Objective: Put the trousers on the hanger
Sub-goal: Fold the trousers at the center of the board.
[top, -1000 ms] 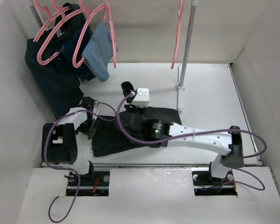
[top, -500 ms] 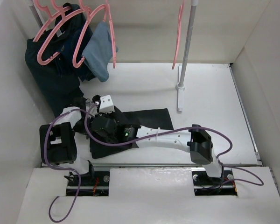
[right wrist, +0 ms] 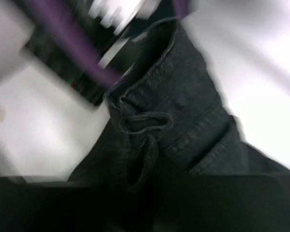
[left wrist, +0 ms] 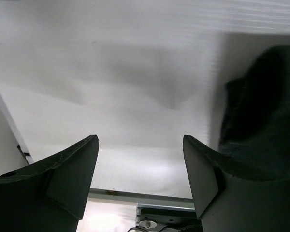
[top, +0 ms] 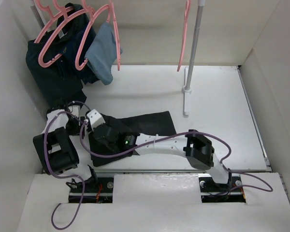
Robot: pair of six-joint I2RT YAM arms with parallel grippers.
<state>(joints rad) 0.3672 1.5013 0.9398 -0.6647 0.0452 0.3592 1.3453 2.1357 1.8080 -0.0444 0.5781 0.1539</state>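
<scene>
The black trousers (top: 152,123) lie crumpled on the white table, left of the middle. My right arm reaches left across them, and my right gripper (top: 97,140) is above their left end. In the right wrist view the waistband and drawstring (right wrist: 145,121) fill the blurred frame, and a fold runs into my dark right gripper (right wrist: 145,193), which is part open. My left gripper (top: 81,126) is just left of the trousers; it is open and empty (left wrist: 140,164) over bare table. A bare pink hanger (top: 185,34) hangs at the back beside the rack pole.
Three more pink hangers (top: 53,43) hang at the back left with a dark navy garment (top: 58,87) and a small light-blue cloth (top: 104,50). The rack pole and its base (top: 187,89) stand at the back centre. Dark cloth (left wrist: 266,106) shows at the right of the left wrist view.
My right arm has swung left across the table and the trousers have shifted left with it. My left arm has drawn back to the left.
</scene>
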